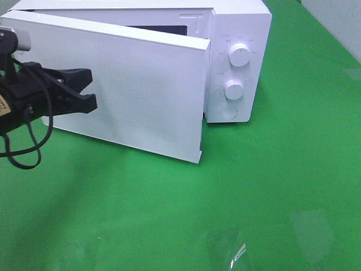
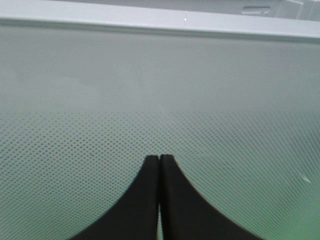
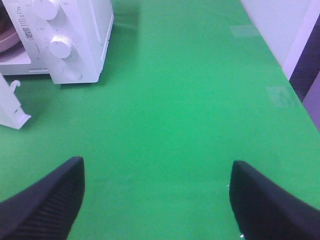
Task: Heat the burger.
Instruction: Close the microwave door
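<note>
While the microwave (image 1: 248, 28) door (image 1: 141, 90) stands ajar, we log the left gripper (image 1: 86, 89) in front of the door's outer face, fingers (image 2: 145, 200) clenched together on nothing. Whether the tips touch the panel we cannot tell. The right gripper (image 3: 157, 195) hangs over the green table (image 3: 190, 100), well off the microwave's side with the knobs (image 1: 240, 55), fingers (image 3: 45, 200) spread wide and empty. We cannot make out the burger: the door screens the cavity, where only a pinkish edge (image 3: 4, 39) shows.
</note>
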Action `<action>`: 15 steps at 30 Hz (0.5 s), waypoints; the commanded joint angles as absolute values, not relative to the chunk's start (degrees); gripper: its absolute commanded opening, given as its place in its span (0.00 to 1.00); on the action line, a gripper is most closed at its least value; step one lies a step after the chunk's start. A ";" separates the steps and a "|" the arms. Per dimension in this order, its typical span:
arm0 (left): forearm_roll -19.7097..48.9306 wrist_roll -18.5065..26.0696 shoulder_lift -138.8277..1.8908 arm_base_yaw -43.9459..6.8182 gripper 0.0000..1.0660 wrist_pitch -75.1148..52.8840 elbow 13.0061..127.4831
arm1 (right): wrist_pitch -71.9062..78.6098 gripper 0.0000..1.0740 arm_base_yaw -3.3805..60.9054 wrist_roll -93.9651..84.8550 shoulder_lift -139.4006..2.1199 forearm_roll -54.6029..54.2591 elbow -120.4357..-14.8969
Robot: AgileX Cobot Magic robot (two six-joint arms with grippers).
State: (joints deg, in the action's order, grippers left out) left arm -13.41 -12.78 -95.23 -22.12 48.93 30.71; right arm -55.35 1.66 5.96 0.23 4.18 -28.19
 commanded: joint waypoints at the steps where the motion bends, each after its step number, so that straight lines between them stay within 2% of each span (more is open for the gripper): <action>1: -7.85 -10.54 -98.72 -25.90 0.00 49.79 35.01 | -54.95 0.70 1.38 6.36 1.72 4.13 -28.19; 6: -3.84 -9.80 -102.96 -29.68 0.00 48.47 40.79 | -54.95 0.70 1.38 6.36 1.72 4.13 -28.19; 15: -0.74 -7.51 -107.60 -32.72 0.00 45.72 47.96 | -54.95 0.70 1.38 6.36 1.72 4.13 -28.19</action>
